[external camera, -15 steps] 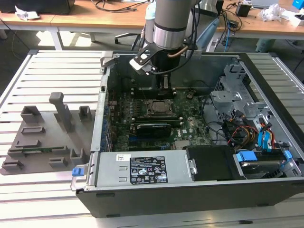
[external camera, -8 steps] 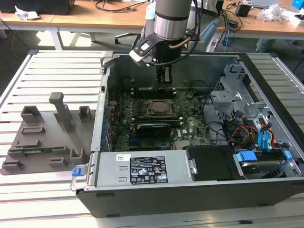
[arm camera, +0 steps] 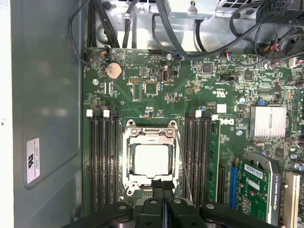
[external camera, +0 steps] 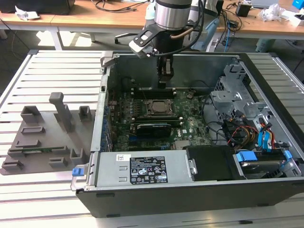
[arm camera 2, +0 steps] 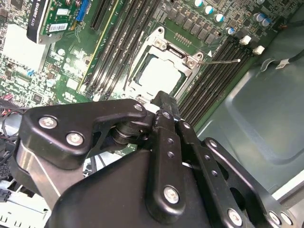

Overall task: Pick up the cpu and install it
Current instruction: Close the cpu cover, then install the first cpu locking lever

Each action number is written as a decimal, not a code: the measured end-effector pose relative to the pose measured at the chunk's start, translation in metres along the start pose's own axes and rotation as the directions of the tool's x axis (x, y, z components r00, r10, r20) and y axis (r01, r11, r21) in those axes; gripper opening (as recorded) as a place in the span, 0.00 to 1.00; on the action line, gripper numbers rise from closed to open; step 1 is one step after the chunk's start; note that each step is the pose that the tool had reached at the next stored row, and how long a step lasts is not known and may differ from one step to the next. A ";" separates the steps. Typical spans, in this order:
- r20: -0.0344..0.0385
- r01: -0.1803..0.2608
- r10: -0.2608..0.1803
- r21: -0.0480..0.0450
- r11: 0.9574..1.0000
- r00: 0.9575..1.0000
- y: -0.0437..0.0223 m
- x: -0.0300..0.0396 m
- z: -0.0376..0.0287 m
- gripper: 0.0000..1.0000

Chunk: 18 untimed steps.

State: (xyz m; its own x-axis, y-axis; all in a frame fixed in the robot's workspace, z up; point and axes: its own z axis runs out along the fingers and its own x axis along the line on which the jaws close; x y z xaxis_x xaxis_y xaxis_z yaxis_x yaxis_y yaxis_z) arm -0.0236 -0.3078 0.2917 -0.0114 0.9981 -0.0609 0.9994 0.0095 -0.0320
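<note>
Fingers of matte black metal, pressed together empty, near the silvery square cpu seated in its steel socket frame.

Exterior view: arm cut off by picture's top edge; case clipped at exterior view's right; cpu too small to judge seating.
First wrist view: gripper covered one edge of socket; gripper body and card cut off by picture edge.
Second wrist view: gripper hid much of motherboard and one socket corner.
</note>
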 end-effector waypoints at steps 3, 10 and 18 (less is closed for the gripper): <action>0.000 0.000 0.000 0.000 1.000 1.000 0.0000 0.0000 -0.0001 0.11; 0.000 0.000 0.000 0.000 1.000 1.000 0.0000 0.0000 -0.0002 0.11; 0.002 0.045 -0.045 -0.003 0.999 0.999 0.0000 0.0000 -0.0002 0.11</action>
State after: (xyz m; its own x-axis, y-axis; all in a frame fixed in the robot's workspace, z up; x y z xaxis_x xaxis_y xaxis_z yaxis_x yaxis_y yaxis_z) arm -0.0236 -0.3078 0.2919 -0.0565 0.9965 -0.0611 0.9980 0.0546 -0.0320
